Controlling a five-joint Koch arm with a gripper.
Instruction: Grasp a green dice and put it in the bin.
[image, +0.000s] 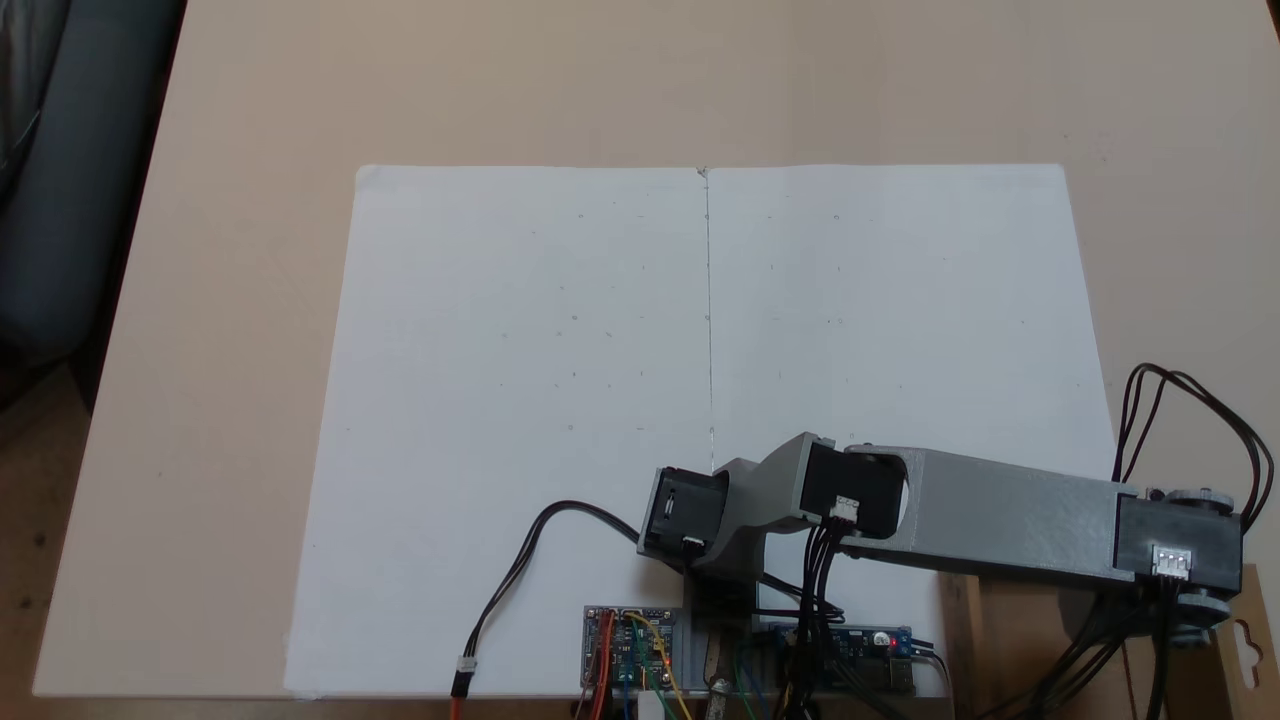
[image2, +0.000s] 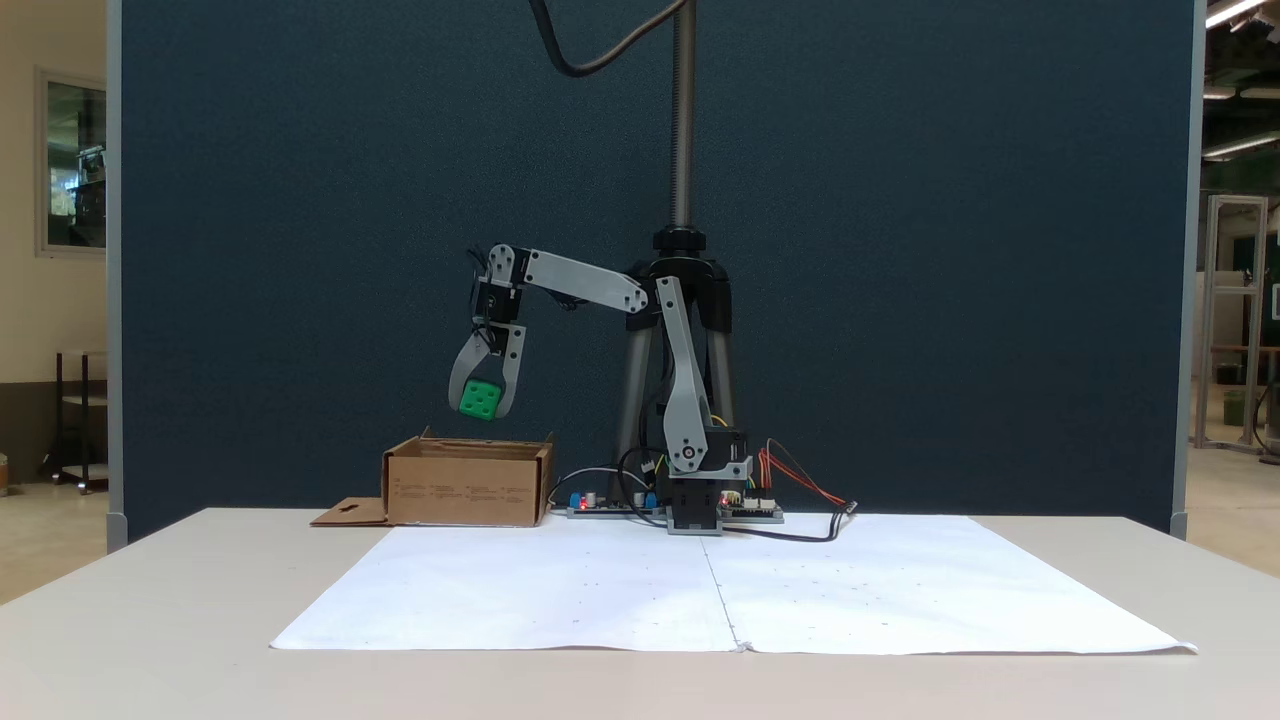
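In a fixed view the green dice (image2: 481, 400) hangs in the air, pinched between the two grey fingers of my gripper (image2: 482, 408). The gripper points down and is shut on the dice, a short way above the open top of the bin (image2: 466, 483). The bin is a brown cardboard box on the table left of the arm's base; its flap (image2: 347, 514) lies flat to its left. In the other fixed view the grey arm (image: 1000, 520) reaches right over the bin's edge (image: 1245, 640), hiding the gripper and dice.
Two white paper sheets (image2: 720, 590) cover the middle of the beige table (image: 250, 250). Circuit boards (image: 630, 645) and loose cables (image: 520, 575) sit by the arm's base (image2: 695, 500). A tripod pole (image2: 683, 120) rises behind the base, with a dark blue partition (image2: 300, 200) behind it.
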